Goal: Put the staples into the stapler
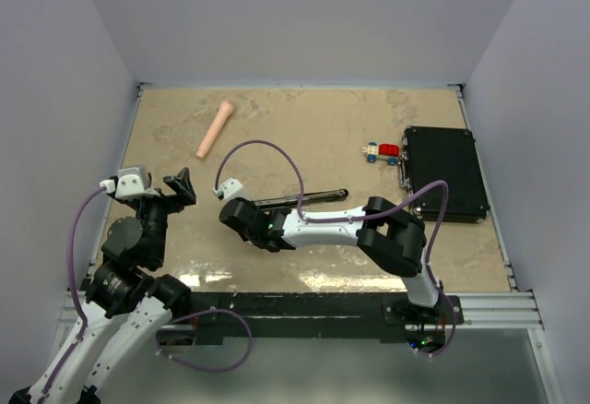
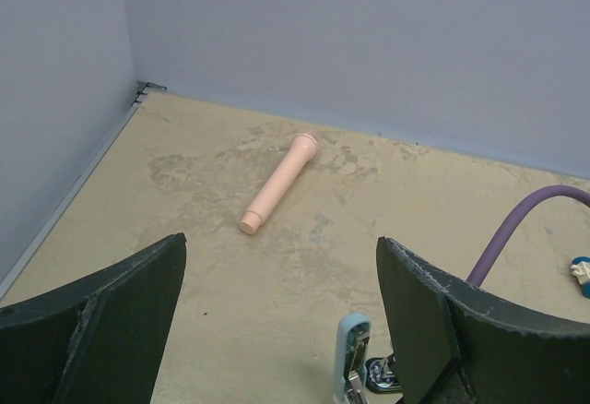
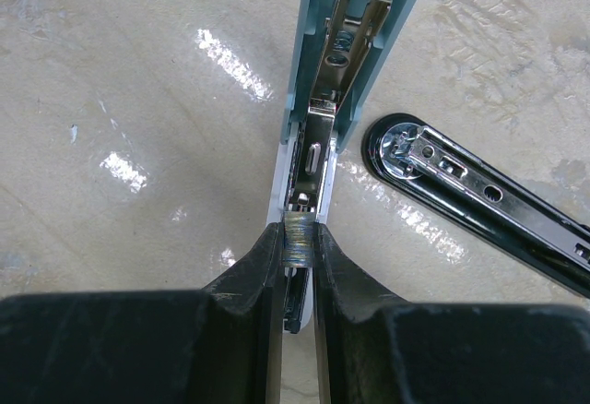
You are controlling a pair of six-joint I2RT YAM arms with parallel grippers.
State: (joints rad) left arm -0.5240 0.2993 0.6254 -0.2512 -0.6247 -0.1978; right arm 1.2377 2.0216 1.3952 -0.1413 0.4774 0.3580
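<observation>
Showing the top view first: the right gripper (image 1: 228, 212) sits at the left end of the black stapler (image 1: 323, 196). The left gripper (image 1: 182, 187) is farther left, fingers spread and empty. A pink cylinder (image 1: 215, 129) lies beyond the black stapler, with a toy car (image 1: 382, 152) and a black case (image 1: 445, 173) to its right.

Left wrist view: the left gripper (image 2: 281, 303) gapes wide and touches nothing; the tip of the light-blue stapler (image 2: 351, 349) shows between its fingers.

Right wrist view: the right gripper (image 3: 297, 233) is clenched on a strip of staples (image 3: 297, 245), held over the opened light-blue stapler (image 3: 359, 44), just left of the black stapler (image 3: 479, 192).

Pink tube (image 1: 215, 128) lay far left; a little toy car (image 1: 382, 152) sat just beside the black case (image 1: 447, 172), far right.
</observation>
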